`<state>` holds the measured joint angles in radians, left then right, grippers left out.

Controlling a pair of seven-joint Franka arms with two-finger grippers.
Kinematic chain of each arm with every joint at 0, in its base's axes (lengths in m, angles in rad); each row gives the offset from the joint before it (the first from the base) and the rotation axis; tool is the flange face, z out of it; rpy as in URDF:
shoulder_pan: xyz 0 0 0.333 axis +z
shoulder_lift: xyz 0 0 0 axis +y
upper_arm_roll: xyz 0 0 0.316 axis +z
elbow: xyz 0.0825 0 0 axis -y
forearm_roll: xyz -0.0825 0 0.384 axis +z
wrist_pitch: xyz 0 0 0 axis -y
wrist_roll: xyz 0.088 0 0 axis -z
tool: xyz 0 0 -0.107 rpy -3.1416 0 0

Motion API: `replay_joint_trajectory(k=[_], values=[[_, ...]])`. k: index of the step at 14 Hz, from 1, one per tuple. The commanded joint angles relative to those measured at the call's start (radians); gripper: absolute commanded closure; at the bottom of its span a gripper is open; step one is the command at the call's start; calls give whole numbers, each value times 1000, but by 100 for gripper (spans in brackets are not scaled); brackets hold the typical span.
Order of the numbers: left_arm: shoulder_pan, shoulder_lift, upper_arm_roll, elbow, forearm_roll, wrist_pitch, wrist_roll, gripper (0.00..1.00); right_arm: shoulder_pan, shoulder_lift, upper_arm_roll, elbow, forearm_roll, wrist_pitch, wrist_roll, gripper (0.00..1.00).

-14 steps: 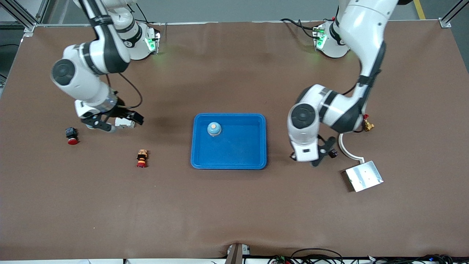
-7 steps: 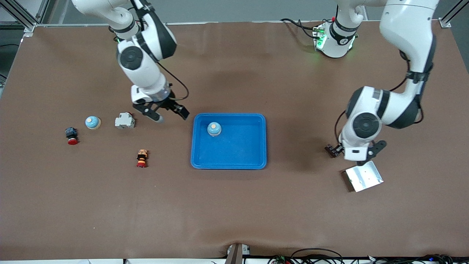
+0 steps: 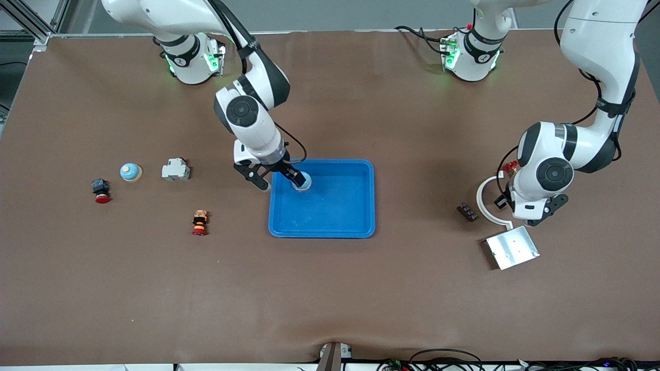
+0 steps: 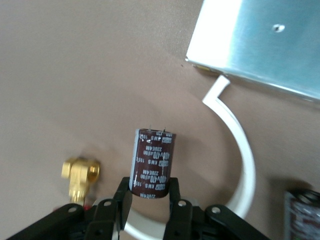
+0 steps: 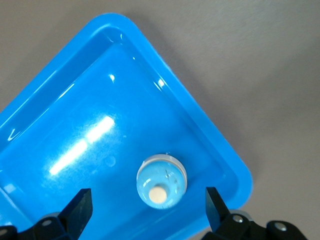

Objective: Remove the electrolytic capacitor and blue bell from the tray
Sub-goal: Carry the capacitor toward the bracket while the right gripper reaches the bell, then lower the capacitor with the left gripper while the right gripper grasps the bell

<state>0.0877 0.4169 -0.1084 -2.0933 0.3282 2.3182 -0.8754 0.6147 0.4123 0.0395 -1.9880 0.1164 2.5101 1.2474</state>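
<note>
Capacitor pinched in left claw.

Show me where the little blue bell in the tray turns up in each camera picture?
Front view: the bell sits in the blue tray, at its corner toward the right arm's base, partly covered by the right pincer.
Left wrist view: not in it.
Right wrist view: bell between open fingers.
Shared landmark: the tray.

Right arm reaches out from its base, wrist pointing down, right gripper low with fingers spread wide. Left arm folds at the elbow, left gripper down low, fingers clamped.
</note>
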Motion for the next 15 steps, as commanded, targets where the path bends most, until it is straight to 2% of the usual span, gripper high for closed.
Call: replay_joint_trajectory(k=[1, 2, 5, 7, 8, 10, 13, 15], values=[[49, 0, -16, -27, 34, 52, 47, 33, 34, 72, -20, 60, -3, 1, 26, 0], [52, -3, -16, -22, 34, 52, 49, 0, 37, 91, -20, 70, -3, 3, 26, 0], [58, -41, -20, -10, 29, 52, 128, 0, 59, 125, -21, 81, -4, 4, 32, 0], [54, -72, -25, 42, 22, 37, 194, 0, 72, 138, -23, 81, -4, 9, 49, 0], [58, -88, -49, 64, 22, 18, 203, 0, 82, 144, -23, 81, -7, 12, 52, 0], [57, -107, -85, 154, 20, -49, 208, 0, 86, 161, -23, 81, -11, 38, 63, 0], [60, -109, -186, 346, 9, -230, 213, 0, 86, 187, -23, 81, -21, 73, 63, 0], [58, -106, -244, 471, -18, -301, 217, 0, 86, 200, -23, 81, -23, 81, 64, 0]])
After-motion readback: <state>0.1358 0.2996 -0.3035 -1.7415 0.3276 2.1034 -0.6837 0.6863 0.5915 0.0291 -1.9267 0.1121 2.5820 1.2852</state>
